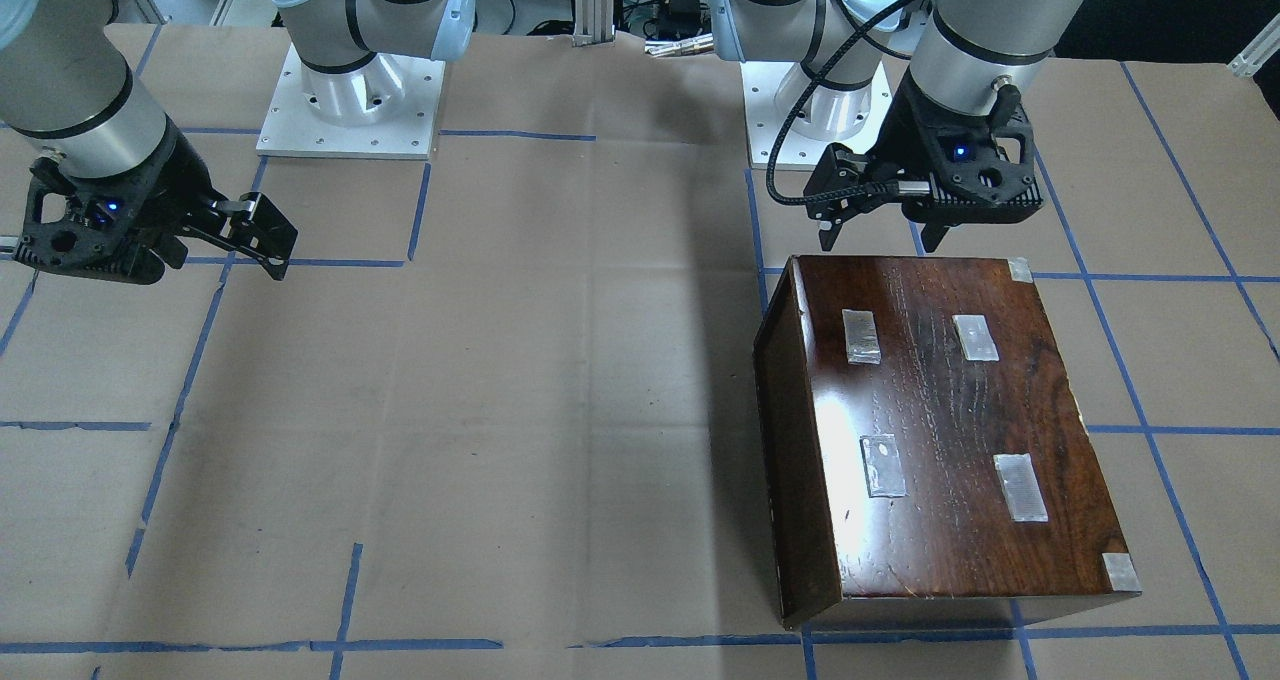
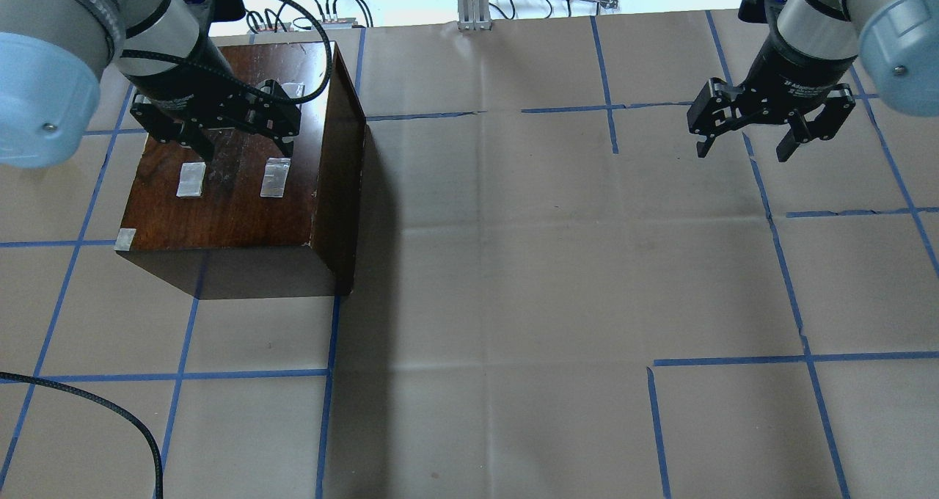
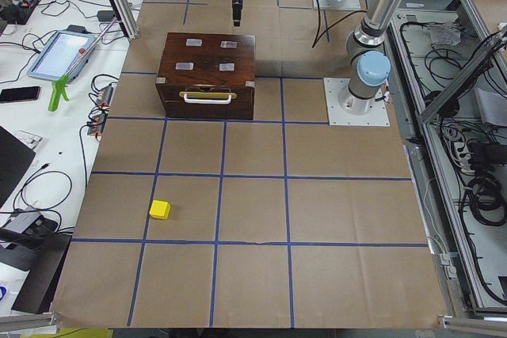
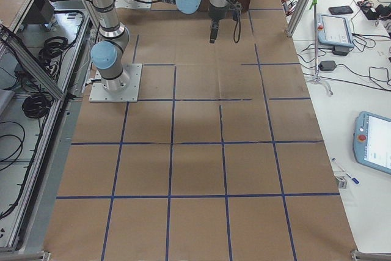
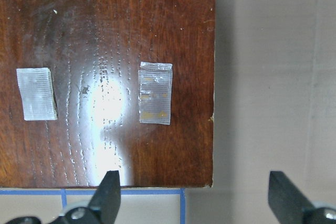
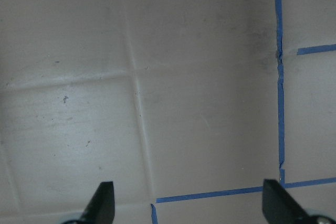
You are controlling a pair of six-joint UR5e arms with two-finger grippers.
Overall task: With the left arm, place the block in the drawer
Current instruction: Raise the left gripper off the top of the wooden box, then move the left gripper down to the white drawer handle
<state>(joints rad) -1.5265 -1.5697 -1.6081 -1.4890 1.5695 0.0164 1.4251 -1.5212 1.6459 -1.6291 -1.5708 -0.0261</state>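
Saw L gripper (image 2: 245, 147) spread wide, empty, above box (image 2: 235, 205) w/ drawer (image 3: 207, 108) shut. Found block (image 3: 159, 210) well apart, ~7 o'clock in left-end view; nearer it than R gripper (image 2: 743, 150), also agape.

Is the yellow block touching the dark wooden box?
Apart. The exterior left view shows the block with bare paper and blue tape lines between it and the box.

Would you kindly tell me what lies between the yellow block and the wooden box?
In the exterior left view, only table paper crossed by blue tape lines lies between the block and the box.
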